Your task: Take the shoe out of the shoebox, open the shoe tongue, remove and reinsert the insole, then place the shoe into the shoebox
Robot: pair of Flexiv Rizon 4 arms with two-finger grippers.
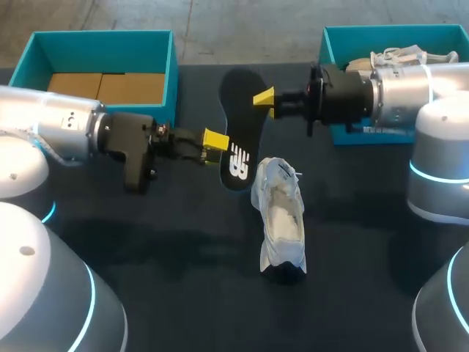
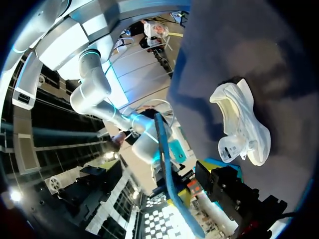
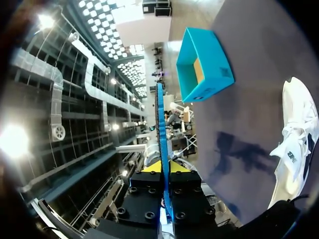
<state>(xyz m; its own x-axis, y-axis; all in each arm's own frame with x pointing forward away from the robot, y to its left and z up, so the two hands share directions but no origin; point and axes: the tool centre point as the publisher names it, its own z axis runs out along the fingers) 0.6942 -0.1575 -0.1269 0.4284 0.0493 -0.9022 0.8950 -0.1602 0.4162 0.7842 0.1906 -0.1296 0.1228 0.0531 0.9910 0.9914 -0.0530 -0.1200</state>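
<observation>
A black insole (image 1: pixel 238 125) hangs on edge above the table, between my two grippers. My right gripper (image 1: pixel 265 100) is shut on its upper rim; in the right wrist view the insole (image 3: pixel 160 124) rises edge-on from the pinched yellow tips (image 3: pixel 166 167). My left gripper (image 1: pixel 215 139) stands open at the insole's lower left edge, one yellow tip beside it. In the left wrist view the insole (image 2: pixel 162 149) passes that gripper (image 2: pixel 174 199) as a thin blue line. The white shoe (image 1: pixel 282 220) lies on the table below, also seen as shoe (image 2: pixel 244 124) and shoe (image 3: pixel 299 139).
A teal shoebox (image 1: pixel 172 73) with cardboard inside stands at the back left, and shows as box (image 3: pixel 204 64) in the right wrist view. A second teal box (image 1: pixel 330 40) at the back right holds another white shoe (image 1: pixel 403 57), partly behind my right arm.
</observation>
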